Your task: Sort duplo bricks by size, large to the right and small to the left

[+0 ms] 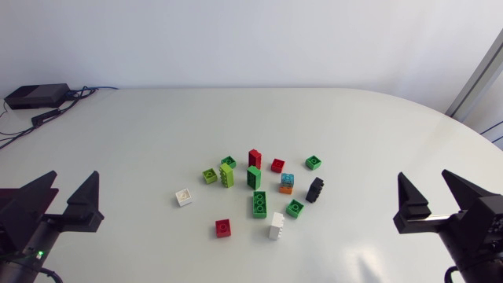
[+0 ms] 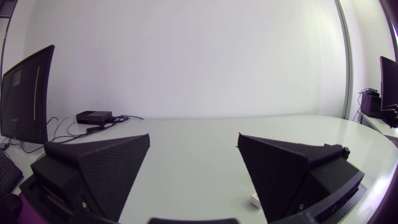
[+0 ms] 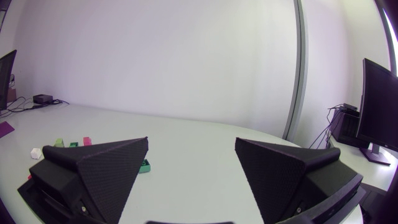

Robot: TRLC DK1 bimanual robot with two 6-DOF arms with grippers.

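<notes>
Here the duplo bricks (image 1: 253, 176) lie in a loose cluster at the middle of the tabletop (image 1: 141, 134), between the two pincers and well apart from both. The left pincer (image 1: 75, 178) hangs by the near left edge, fingers spread wide with nothing between them. The right pincer (image 1: 423, 178) stands likewise by the near right edge, wide open and empty.

On the cluster's far side are a tall red brick (image 1: 255, 158), a small red cube (image 1: 277, 165) and a small green cube (image 1: 313, 163). A long lime brick (image 1: 226, 174) lies on the left side, and a small white cube (image 1: 184, 197) is nearest the left pincer. A black brick (image 1: 315, 189) is closest to the right pincer, near a blue cube (image 1: 288, 178) stacked on an orange cube (image 1: 286, 189). Toward the near edge lie a long green brick (image 1: 259, 204), a white brick (image 1: 277, 226) and another red cube (image 1: 223, 228).
</notes>
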